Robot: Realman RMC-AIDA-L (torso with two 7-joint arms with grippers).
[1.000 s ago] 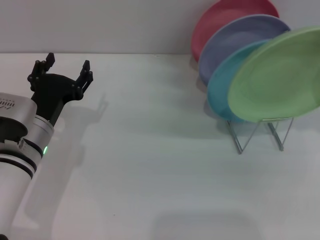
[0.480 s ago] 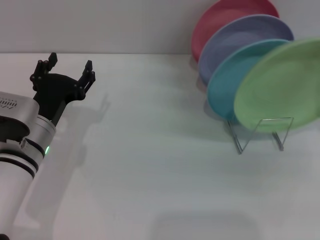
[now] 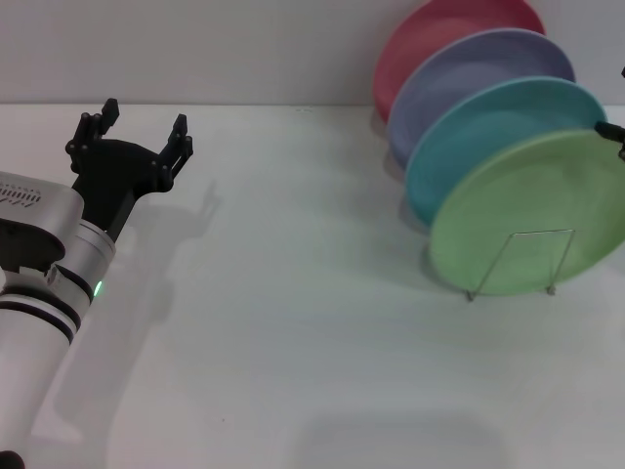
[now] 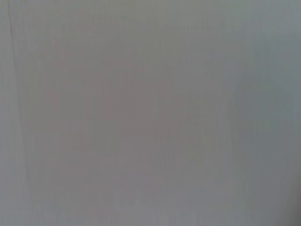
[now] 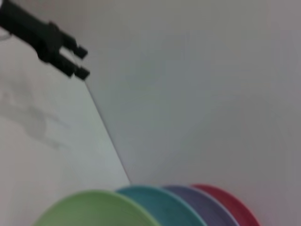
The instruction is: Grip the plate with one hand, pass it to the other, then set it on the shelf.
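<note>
The light green plate (image 3: pixel 527 220) stands tilted in the front slot of the silver wire shelf (image 3: pixel 518 256), leaning back against the sky-blue plate (image 3: pixel 488 127). Only black bits of my right gripper (image 3: pixel 613 131) show at the right edge of the head view, at the green plate's upper rim. It is opening to let go of the rim. The green plate's rim also shows in the right wrist view (image 5: pixel 94 207). My left gripper (image 3: pixel 145 117) is open and empty, raised over the table at the far left. It shows far off in the right wrist view (image 5: pixel 59 49).
Behind the sky-blue plate stand a lavender plate (image 3: pixel 469 68) and a red plate (image 3: pixel 439 29), all leaning near the back wall. The white table (image 3: pixel 293 322) spreads between the left arm and the rack. The left wrist view shows only plain grey.
The green plate has come down and to the left, into the rack's front slot. The left gripper has crept slightly to the right.
</note>
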